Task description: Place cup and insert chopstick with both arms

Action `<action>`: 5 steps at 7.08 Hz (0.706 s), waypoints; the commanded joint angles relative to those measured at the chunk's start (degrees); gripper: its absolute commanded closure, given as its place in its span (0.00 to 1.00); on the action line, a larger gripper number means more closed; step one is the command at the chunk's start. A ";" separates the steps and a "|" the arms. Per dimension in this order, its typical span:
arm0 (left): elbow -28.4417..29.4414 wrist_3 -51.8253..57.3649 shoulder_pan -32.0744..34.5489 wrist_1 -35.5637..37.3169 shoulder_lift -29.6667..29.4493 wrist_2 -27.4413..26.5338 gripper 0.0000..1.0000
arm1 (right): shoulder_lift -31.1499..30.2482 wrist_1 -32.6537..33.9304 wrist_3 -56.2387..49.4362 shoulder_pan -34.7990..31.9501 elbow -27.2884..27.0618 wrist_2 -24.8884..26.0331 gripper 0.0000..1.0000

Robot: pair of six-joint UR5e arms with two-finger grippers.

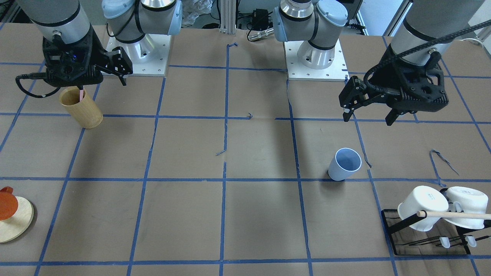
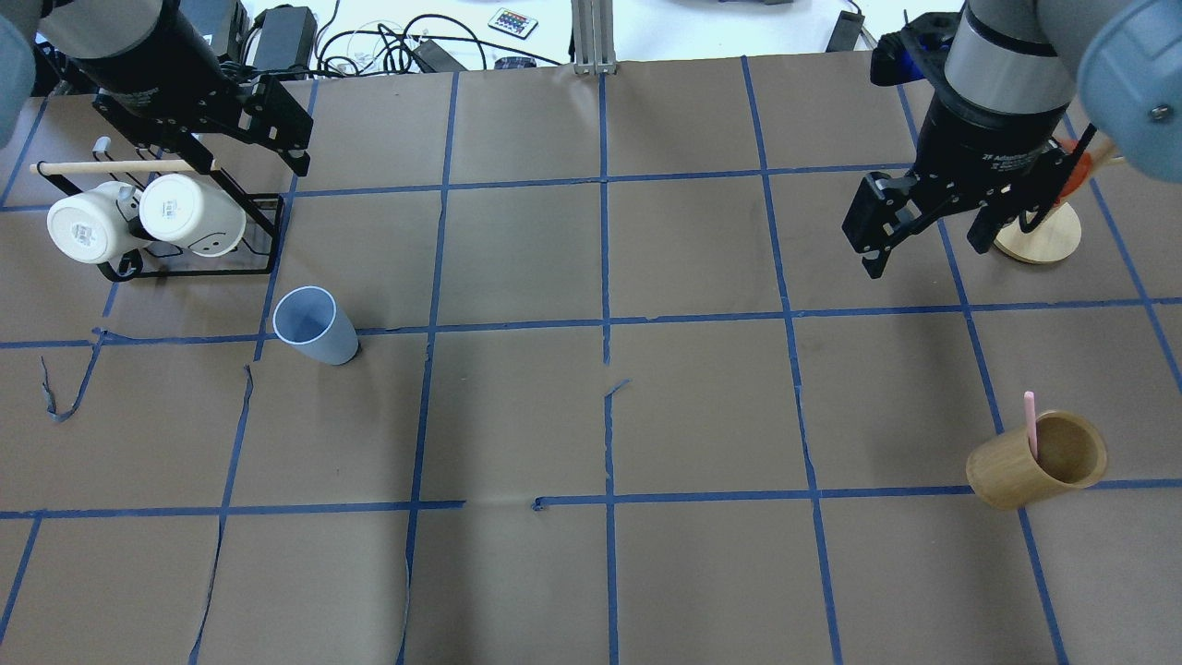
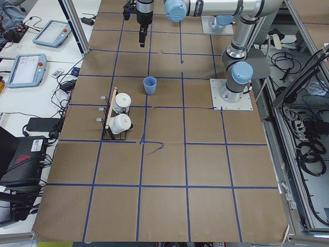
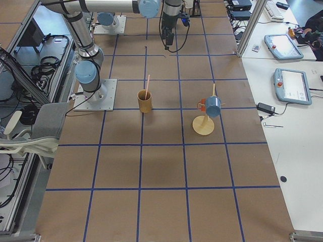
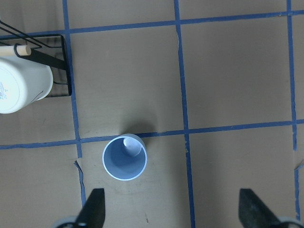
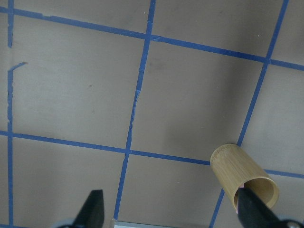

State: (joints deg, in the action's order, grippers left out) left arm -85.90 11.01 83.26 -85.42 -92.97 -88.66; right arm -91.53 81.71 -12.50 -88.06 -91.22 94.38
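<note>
The pale blue cup (image 2: 317, 325) stands upright and empty on the table's left half; it also shows in the front view (image 1: 344, 165) and in the left wrist view (image 5: 124, 156). My left gripper (image 2: 247, 164) hangs open and empty high above the table, beyond the cup near the mug rack; it also shows in the front view (image 1: 369, 115). A pale pink chopstick (image 2: 1029, 425) stands in the tan wooden holder (image 2: 1034, 462) at the right. My right gripper (image 2: 925, 251) is open and empty, raised beyond the holder.
A black rack with two white mugs (image 2: 138, 222) and a wooden rod stands at the far left. A round wooden stand (image 2: 1039, 235) with a hanging mug is at the far right, close to the right gripper. Blue tape lines grid the brown table (image 2: 609, 416).
</note>
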 commanded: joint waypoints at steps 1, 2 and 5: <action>0.29 -1.15 0.06 -0.01 -0.02 -0.11 0.00 | 0.04 -0.06 -0.07 0.00 -0.01 0.19 0.00; 0.64 -6.38 0.85 -0.01 -0.45 -0.28 0.00 | 0.04 -0.06 0.11 0.00 -0.01 0.10 0.00; 0.74 -13.29 5.32 -0.01 -0.98 -1.59 0.00 | 0.13 -0.50 0.11 0.00 -0.10 0.54 0.00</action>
State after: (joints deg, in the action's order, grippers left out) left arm -84.99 -0.81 86.54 -85.43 -93.86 -89.15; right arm -91.47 81.38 -12.40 -88.07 -91.26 94.78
